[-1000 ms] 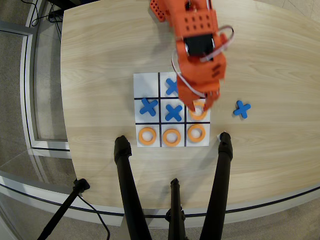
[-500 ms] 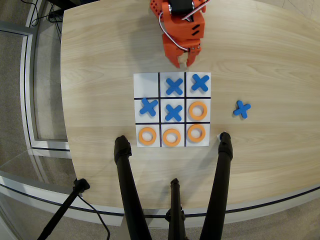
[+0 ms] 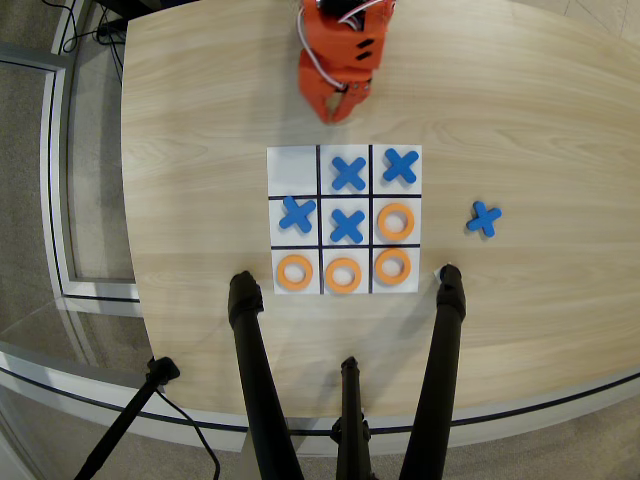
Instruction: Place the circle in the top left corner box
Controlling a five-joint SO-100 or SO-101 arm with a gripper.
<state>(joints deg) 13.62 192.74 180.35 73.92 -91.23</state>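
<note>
No brand, label or readable writing shows anywhere in the overhead view. The worktop [image 3: 200, 120] is pale wood-grain laminate with a rounded edge. On it lies a flat white 3x3 board [image 3: 344, 220] ruled by black lines. Its top left corner box [image 3: 293, 170] is bare white. Blue X-shaped pieces sit in the top middle [image 3: 348, 173], top right [image 3: 400, 166], middle left [image 3: 297, 214] and centre [image 3: 347, 225] cells, and one more blue X [image 3: 484, 218] lies off the board to its right. Four flat orange rings with round holes occupy the middle right cell [image 3: 397, 221] and the bottom row [image 3: 295, 272] [image 3: 343, 274] [image 3: 392, 265]; no circle is in the corner box. The orange plastic hand [image 3: 336, 108] hangs above the board's top edge, empty, its fingers nearly together. Black tripod legs [image 3: 262, 380] cross the lower view.
</note>
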